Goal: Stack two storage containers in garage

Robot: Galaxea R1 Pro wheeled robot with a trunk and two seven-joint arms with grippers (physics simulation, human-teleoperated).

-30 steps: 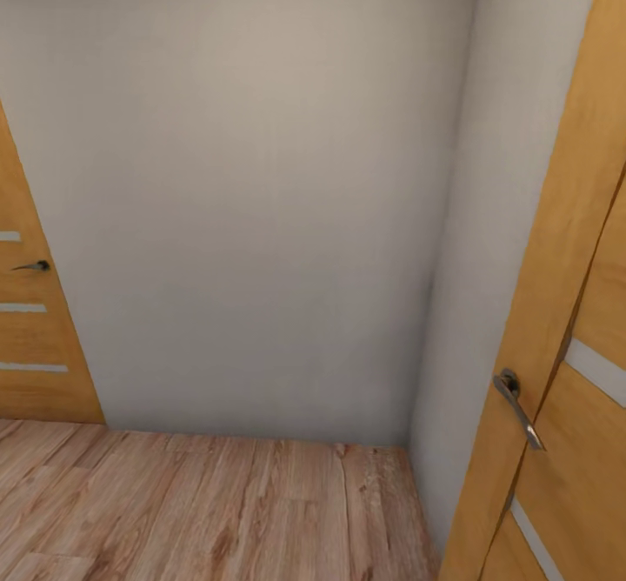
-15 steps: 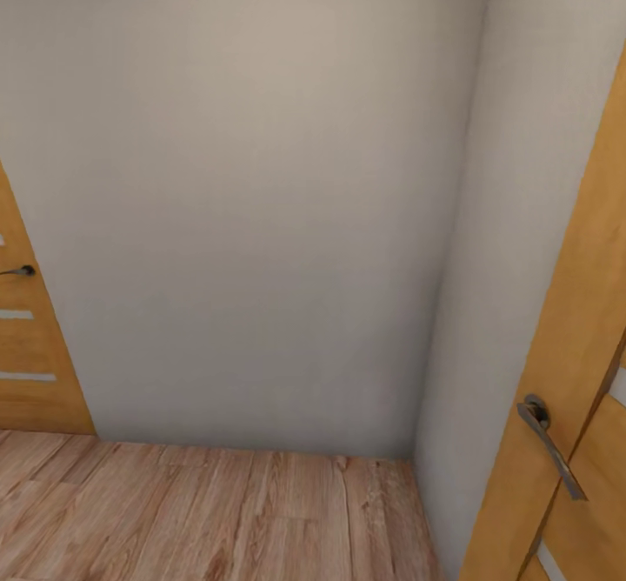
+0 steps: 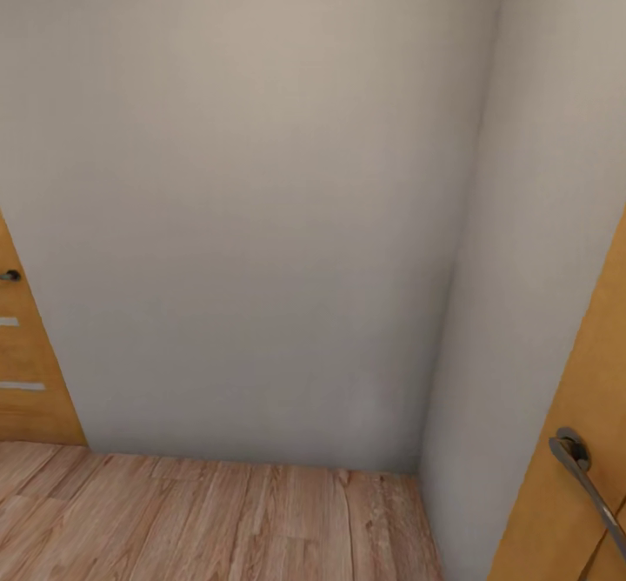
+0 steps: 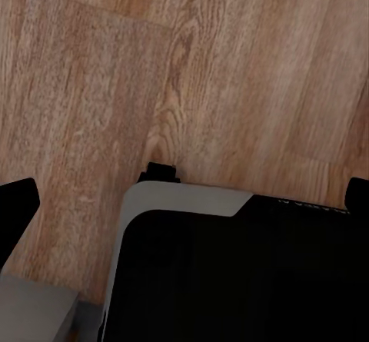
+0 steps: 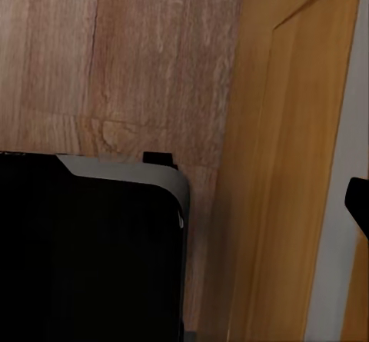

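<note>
Head view: a plain white wall point(image 3: 243, 207) fills most of the frame and meets a second wall point(image 3: 539, 216) in a corner on the right. A strip of light wood-plank floor point(image 3: 217, 520) runs along the near edge. A wooden door point(image 3: 22, 363) with pale inset stripes and a dark handle stands at the far left edge. Another wooden door point(image 3: 574, 494) stands at the near right, with a grey lever handle point(image 3: 587, 477). Against the earlier frames, the whole picture has shifted: both doors sit nearer the frame's edges, the right handle lower and further right, and more wall shows. That is the camera moving, not the doors.

Left wrist view: wood planks point(image 4: 154, 65) lie beyond the robot's black and grey base point(image 4: 231, 273). Dark tips show at both side edges, and I cannot tell whether the left claw is apart or together.

Right wrist view: wood floor point(image 5: 115, 58) meets a wooden door panel point(image 5: 292, 165), beside the black base point(image 5: 84, 250). The right claw's state cannot be told either.

No container is in sight, so where they are cannot be told.
</note>
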